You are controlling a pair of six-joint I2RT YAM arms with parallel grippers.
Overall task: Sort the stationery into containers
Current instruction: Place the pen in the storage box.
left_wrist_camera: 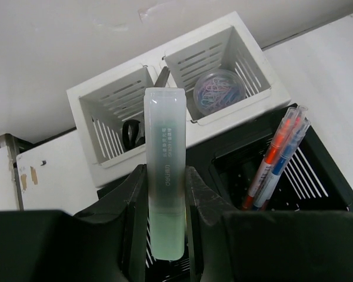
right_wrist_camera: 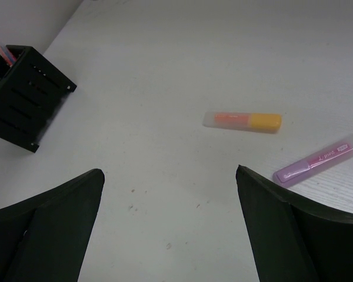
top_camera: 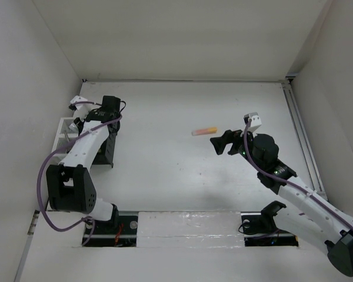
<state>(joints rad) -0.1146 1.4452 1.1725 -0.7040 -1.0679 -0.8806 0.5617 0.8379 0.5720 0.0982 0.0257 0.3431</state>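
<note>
Here we see the left fingers (left_wrist_camera: 135, 205) clamped on the green highlighter (left_wrist_camera: 165, 176), one pad on each long side. Its pale capped end sticks well past the fingertips and its green end reaches back between them. Beyond the tips stands the white container (left_wrist_camera: 88, 100). The black scissors (left_wrist_camera: 132, 132) are in the compartment left of the held highlighter, and a round case of paper clips (left_wrist_camera: 217, 91) is in the compartment to its right. Close under the fingers and off to their right sits the black container (left_wrist_camera: 326, 155), with a red and a blue pen (left_wrist_camera: 276, 158) leaning in it. The right fingers (right_wrist_camera: 47, 235) are spread wide and hold nothing, hovering over the white surface (right_wrist_camera: 165, 70). The orange highlighter (right_wrist_camera: 242, 121) lies flat ahead of them, in line with the right-hand fingertip but apart from both tips. The purple highlighter (right_wrist_camera: 319, 160) lies just past the right-hand fingertip, near the orange one but not touching it.
</note>
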